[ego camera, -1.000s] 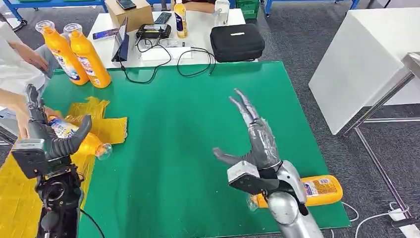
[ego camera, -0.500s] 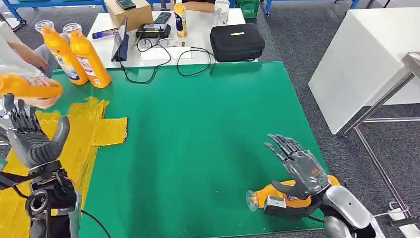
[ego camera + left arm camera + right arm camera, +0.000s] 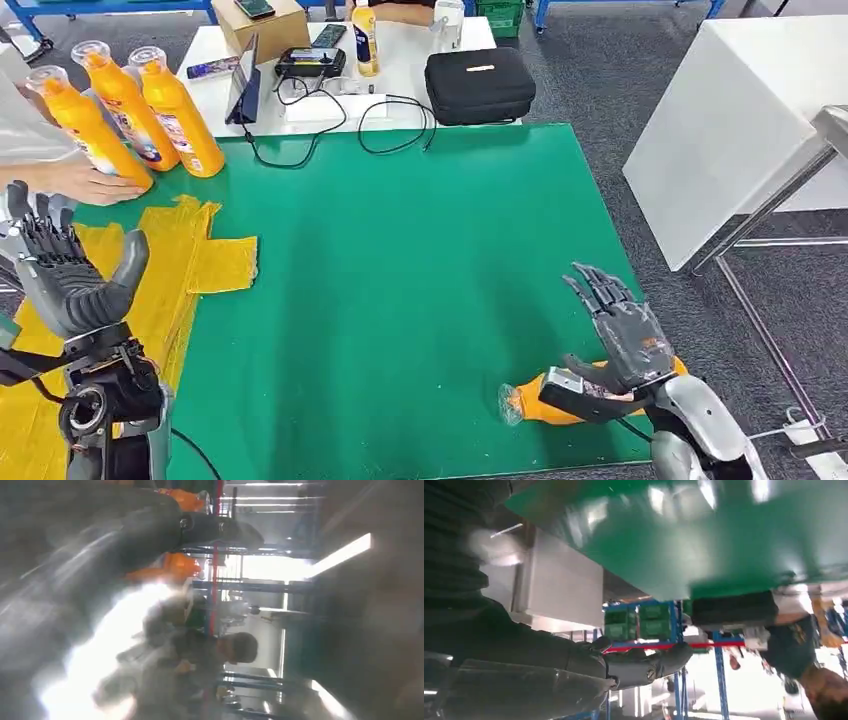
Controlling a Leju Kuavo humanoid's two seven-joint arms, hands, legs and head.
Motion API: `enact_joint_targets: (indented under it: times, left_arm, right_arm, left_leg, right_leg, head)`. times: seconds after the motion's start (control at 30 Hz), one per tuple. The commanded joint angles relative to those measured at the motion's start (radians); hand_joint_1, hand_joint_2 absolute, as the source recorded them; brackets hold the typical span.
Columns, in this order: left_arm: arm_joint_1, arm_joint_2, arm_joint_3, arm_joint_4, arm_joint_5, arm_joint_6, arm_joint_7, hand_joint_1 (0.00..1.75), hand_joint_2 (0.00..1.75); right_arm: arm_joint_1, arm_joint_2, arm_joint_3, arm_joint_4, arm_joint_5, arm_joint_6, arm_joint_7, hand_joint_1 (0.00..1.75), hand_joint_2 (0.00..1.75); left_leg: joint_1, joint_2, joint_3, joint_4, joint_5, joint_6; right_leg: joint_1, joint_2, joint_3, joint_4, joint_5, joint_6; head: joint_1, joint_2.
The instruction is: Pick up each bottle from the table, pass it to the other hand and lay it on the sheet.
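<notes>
Your right hand (image 3: 620, 330): spread, empty, above lying bottle (image 3: 545, 402) at tabletop's near-right edge | left hand (image 3: 62, 275): spread, empty, over yellow sheet (image 3: 210, 262)

lying bottle (image 3: 545, 400): orange, clear cap, on its side at the green table's near right edge
upright bottles (image 3: 180, 115): three orange, far-left corner
sheet (image 3: 205, 262): yellow, crinkled, left side

Left hand (image 3: 70, 275), right hand (image 3: 622, 335) empty, spread
</notes>
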Motion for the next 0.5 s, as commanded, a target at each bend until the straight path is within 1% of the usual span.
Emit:
enact_joint_targets:
  times: [0.03,0.07,0.13,0.17,0.23,0.27,0.3,0.43,0.5]
  left_arm:
    - [-0.026,0.009,-0.024,0.046,-0.001,0.001,0.006,0.0,1.75]
    - [-0.028,0.009,-0.027,0.047,-0.001,0.001,0.006,0.0,1.75]
    - [-0.037,0.014,-0.032,0.059,-0.002,0.003,0.006,0.0,1.75]
    - [-0.042,0.016,-0.034,0.066,-0.002,0.004,0.006,0.0,1.75]
    - [-0.053,0.019,-0.035,0.082,-0.002,0.004,0.006,0.0,1.75]
    - [-0.058,0.02,-0.036,0.089,-0.001,0.003,0.006,0.0,1.75]
    - [-0.065,0.021,-0.036,0.098,-0.001,0.002,0.006,0.0,1.75]
    - [-0.07,0.022,-0.037,0.105,0.0,0.001,0.006,0.0,1.75]
    - [-0.074,0.021,-0.038,0.109,0.0,0.001,0.005,0.0,1.75]
  right_arm:
    - [-0.027,0.011,-0.017,0.152,0.006,0.003,-0.004,0.0,1.75]
    - [-0.026,0.007,-0.017,0.161,0.004,0.017,-0.003,0.0,1.75]
    - [-0.013,-0.02,-0.01,0.169,-0.008,0.048,-0.016,0.0,1.75]
    - [-0.003,-0.034,-0.011,0.17,-0.031,0.065,-0.032,0.0,1.75]
    - [0.022,-0.069,-0.023,0.166,-0.072,0.092,-0.065,0.0,1.75]
    - [0.033,-0.083,-0.029,0.162,-0.089,0.105,-0.08,0.0,1.75]
    - [0.05,-0.1,-0.038,0.154,-0.111,0.123,-0.1,0.0,1.75]
    - [0.063,-0.11,-0.049,0.147,-0.128,0.136,-0.116,0.0,1.75]
    - [0.075,-0.111,-0.057,0.135,-0.148,0.163,-0.131,0.0,1.75]
  left_leg:
    - [0.001,0.0,0.003,-0.001,-0.001,-0.001]
    - [0.002,0.0,0.005,0.0,-0.002,-0.002]
    - [0.001,-0.001,0.003,-0.001,-0.001,-0.001]
    - [0.002,-0.001,0.004,0.0,-0.002,-0.001]
    - [0.001,-0.002,0.003,-0.001,-0.001,-0.001]
    - [0.002,-0.003,0.005,0.0,-0.002,-0.001]
    - [0.001,-0.004,0.004,0.0,-0.001,-0.001]
    - [0.001,-0.003,0.004,-0.001,-0.001,-0.001]
    - [0.001,-0.003,0.004,0.0,-0.001,-0.001]
  right_leg:
    - [0.001,-0.001,0.003,-0.001,-0.001,-0.001]
    - [0.002,0.0,0.006,-0.002,-0.001,-0.001]
    - [0.001,-0.001,0.003,-0.001,-0.001,0.0]
    - [0.002,-0.001,0.005,-0.002,-0.001,-0.001]
    - [0.001,-0.002,0.003,-0.001,-0.001,0.0]
    - [0.002,-0.003,0.006,-0.002,-0.002,0.0]
    - [0.001,-0.004,0.005,-0.001,-0.002,0.0]
    - [0.001,-0.004,0.005,-0.002,-0.002,0.0]
    - [0.001,-0.003,0.006,-0.002,-0.002,0.0]
  head:
    - [0.0,0.0]
    - [0.0,0.0]
    - [0.0,0.0]
    - [0.0,0.0]
    - [0.0,0.0]
    - [0.0,0.0]
    - [0.0,0.0]
    - [0.0,0.0]
    - [0.0,0.0]
